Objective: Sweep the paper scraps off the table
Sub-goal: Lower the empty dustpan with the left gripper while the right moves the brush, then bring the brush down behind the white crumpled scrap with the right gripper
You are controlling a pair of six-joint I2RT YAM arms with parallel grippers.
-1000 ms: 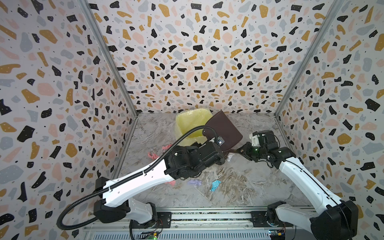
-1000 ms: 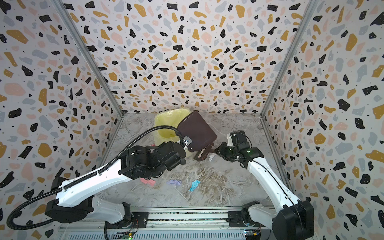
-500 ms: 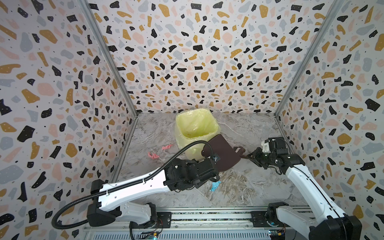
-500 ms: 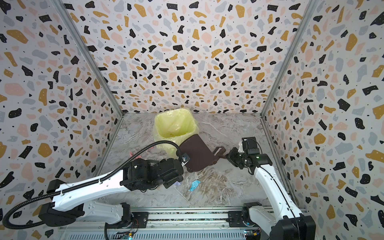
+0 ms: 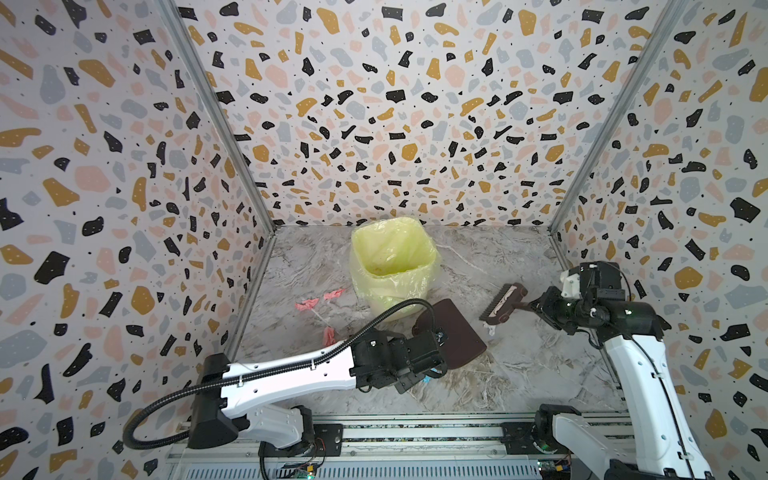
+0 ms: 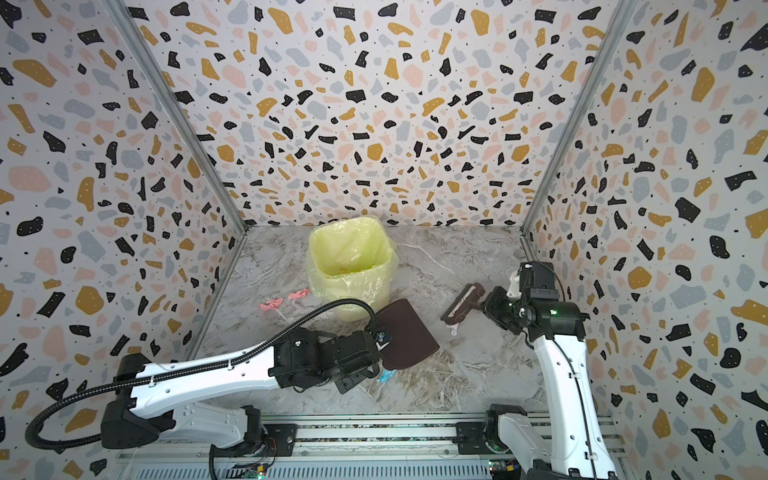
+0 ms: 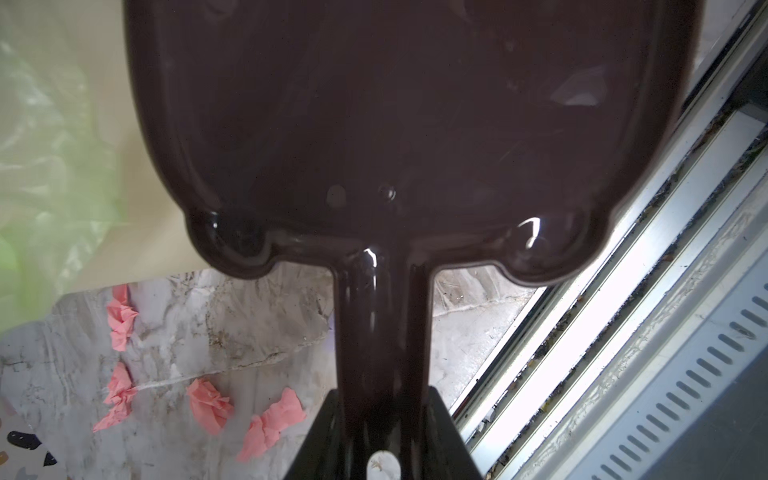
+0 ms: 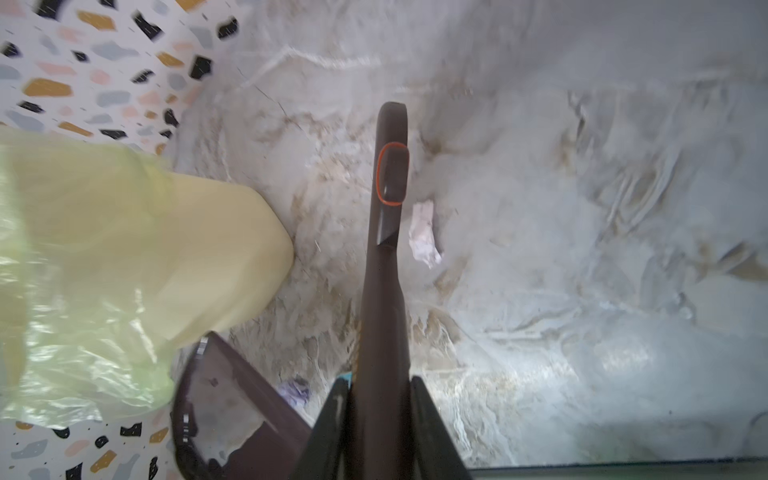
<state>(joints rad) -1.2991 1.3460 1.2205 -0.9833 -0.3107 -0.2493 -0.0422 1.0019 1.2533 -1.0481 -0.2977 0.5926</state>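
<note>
My left gripper (image 5: 434,340) is shut on the handle of a dark brown dustpan (image 5: 457,338), which is held above the table in front of the bin; the left wrist view shows the pan's (image 7: 395,124) handle between the fingers (image 7: 320,440). My right gripper (image 5: 536,308) is shut on the handle of a brown brush (image 5: 502,305), its head near the right of the table (image 5: 532,374). Pink paper scraps (image 5: 307,305) lie left of the bin. A white scrap (image 5: 491,331) lies by the brush and a blue one (image 6: 386,375) under the left wrist. A lilac scrap (image 8: 296,392) lies beside the pan.
A bin with a yellow plastic liner (image 5: 392,266) stands at the back middle of the table. Speckled walls close in the left, back and right sides. A metal rail (image 5: 395,432) runs along the front edge, by both arm bases.
The dustpan has come down from by the bin's opening to in front of it, still above the table. The right gripper has drawn the brush away to the right.
</note>
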